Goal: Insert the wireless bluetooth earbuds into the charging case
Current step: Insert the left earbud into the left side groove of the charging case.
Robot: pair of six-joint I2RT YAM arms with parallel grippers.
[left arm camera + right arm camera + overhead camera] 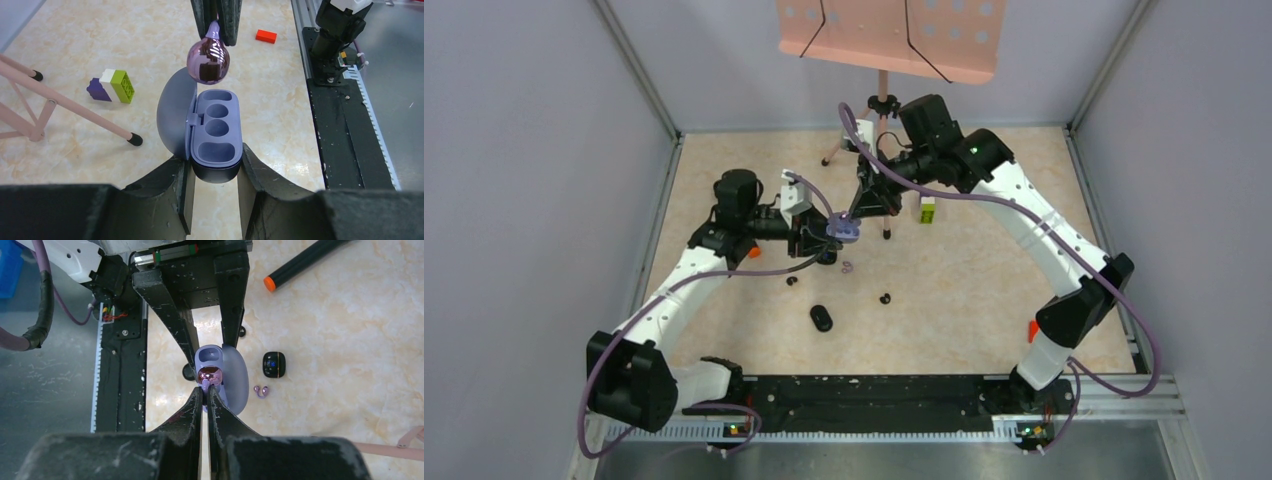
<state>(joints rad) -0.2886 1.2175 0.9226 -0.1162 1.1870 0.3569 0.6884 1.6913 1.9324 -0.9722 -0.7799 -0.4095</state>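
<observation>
Earbud, pale purple: pinched by its stem, glossy bulb hanging down, just above the far end of the open charging case.
Right pincer: closed on that earbud's stem.
Left pincer: clamped on the near end of the charging case, one finger on each side wall, tray facing up.
Charging case: purple, held over the middle of the worktop, with the lid swung open to the left in the left wrist view. All recesses appear empty.
Governing relation: the tray's long axis runs from the left pincer away toward the right pincer. The earbud hangs over the far recess, directly below the right pincer, so the right arm is the nearer. Judged next move is a short descent.
Second pale purple earbud: lying on the worktop, near the case but apart from it.
Risk, judged: the bulb sits slightly left of the recess centre and may catch the hinge side.
</observation>
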